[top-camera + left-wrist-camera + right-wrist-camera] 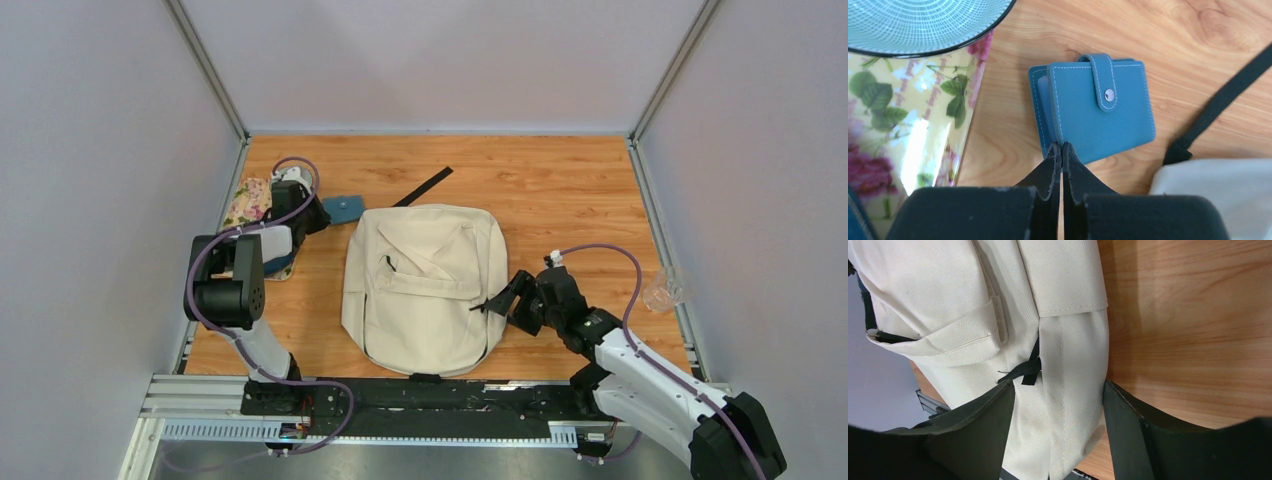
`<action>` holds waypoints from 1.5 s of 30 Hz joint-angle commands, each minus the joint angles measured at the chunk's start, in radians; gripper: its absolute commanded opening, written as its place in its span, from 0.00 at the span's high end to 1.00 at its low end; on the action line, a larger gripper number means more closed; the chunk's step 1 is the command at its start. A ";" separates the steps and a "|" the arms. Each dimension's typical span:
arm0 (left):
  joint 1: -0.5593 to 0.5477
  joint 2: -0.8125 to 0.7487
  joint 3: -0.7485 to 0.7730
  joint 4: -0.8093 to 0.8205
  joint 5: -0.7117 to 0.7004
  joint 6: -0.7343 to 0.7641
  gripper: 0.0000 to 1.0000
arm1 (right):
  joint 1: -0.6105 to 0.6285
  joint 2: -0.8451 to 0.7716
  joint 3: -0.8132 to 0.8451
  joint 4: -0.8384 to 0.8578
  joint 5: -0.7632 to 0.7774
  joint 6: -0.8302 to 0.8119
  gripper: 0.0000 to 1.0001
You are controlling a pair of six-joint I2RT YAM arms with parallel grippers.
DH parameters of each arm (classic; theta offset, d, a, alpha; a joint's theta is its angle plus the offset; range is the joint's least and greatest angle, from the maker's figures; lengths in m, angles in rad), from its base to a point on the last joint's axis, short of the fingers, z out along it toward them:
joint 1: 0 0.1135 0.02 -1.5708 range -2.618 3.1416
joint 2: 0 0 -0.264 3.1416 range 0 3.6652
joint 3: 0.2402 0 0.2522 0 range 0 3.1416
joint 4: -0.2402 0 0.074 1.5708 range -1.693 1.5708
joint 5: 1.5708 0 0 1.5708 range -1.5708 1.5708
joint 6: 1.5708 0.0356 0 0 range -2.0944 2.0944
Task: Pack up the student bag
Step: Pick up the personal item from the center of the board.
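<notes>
The student bag (425, 285) lies flat in the middle of the wooden table (560, 200), front pocket flap facing up. At the bag's right side edge the right gripper (1058, 386) stands with its jaws apart, one finger over the cream fabric and the other over bare wood just beside the bag, with nothing clamped. A black strap (423, 187) runs out from the bag's far edge. Past the bag's far left corner sits a small blue wallet (1098, 110). The left gripper (1061, 147) has its jaws pressed together, tips at the wallet's near edge. Farther left of the bag, a patterned bowl (923, 25) rests on a floral mat (898, 115).
</notes>
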 commanded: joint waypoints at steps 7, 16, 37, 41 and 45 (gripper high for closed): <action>0.003 -0.324 -0.024 -0.130 0.000 0.035 1.00 | -0.003 -0.107 0.035 -0.019 -0.017 0.008 0.33; 0.004 -0.644 -0.093 -0.228 0.029 -0.007 1.00 | -0.003 -0.238 0.011 -0.025 -0.052 0.060 0.33; -0.137 -1.011 -0.329 -0.075 0.274 -0.530 1.00 | 0.244 -0.267 0.076 0.029 0.213 0.201 0.32; -0.163 -1.045 -0.360 -0.078 0.280 -0.550 1.00 | 0.275 -0.324 0.071 -0.074 0.314 0.233 0.32; -0.186 -1.060 -0.368 -0.089 0.313 -0.558 1.00 | 0.275 -0.295 0.062 -0.135 0.307 0.243 0.32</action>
